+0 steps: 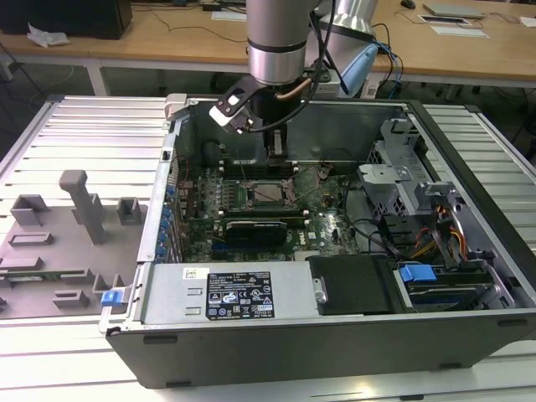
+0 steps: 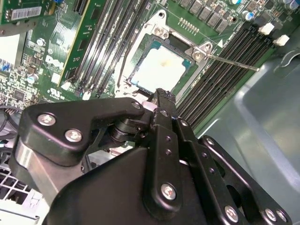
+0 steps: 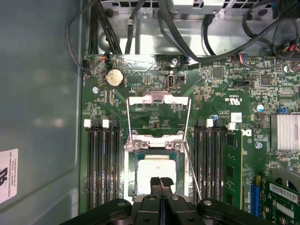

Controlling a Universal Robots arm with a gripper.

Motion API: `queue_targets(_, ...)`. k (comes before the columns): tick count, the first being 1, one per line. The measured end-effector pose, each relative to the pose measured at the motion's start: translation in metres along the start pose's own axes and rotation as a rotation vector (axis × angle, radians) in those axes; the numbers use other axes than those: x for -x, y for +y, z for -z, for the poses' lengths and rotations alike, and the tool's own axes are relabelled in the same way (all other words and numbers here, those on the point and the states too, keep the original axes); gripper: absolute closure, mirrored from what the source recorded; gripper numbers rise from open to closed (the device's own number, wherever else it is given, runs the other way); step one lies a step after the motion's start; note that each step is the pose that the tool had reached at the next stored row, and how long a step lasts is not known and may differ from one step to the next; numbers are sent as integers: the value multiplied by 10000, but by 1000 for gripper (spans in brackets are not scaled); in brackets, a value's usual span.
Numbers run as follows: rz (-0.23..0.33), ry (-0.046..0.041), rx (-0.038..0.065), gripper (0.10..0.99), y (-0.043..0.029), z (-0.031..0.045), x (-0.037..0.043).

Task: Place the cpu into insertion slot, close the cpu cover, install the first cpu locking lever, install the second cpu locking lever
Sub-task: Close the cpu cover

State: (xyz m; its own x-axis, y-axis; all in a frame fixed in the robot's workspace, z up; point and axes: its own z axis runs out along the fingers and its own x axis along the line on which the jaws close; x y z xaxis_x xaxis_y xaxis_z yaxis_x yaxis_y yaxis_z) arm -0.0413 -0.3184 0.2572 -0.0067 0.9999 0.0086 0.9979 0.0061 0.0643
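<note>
Edges are looking safest for holding the small flat square silver-grey cpu (image 3: pixel 151 166); we are judging it light, stiff and easy to hurt. It is lying in the square black-rimmed insertion slot (image 3: pixel 133 176). Close over it, the black gripper (image 3: pixel 161 181) is hanging pinched narrow, holding nothing.

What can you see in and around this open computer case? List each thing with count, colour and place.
table: one, ribbed silver, beneath everything.
case: one, black and grey, open on the table.
holders: several, grey, on the table at the exterior view's left.
circuit board: one, green, inside the case.
socket: one, black-rimmed, on the circuit board.
chip: one, silver-grey, lying in the socket.
cover frame: one, silver, open beside the socket.
memory slots: several, black, on both sides of the socket.
round battery: one, silver, on the circuit board.
end effector: one, black, shut, tips over the chip.
</note>
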Motion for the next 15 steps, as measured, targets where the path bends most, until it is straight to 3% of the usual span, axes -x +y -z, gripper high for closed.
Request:
queue_targets(5, 0, 2, 1, 980, 131, -9, 1)
queue_targets(15, 0, 2, 1, 980, 320, -22, 2)
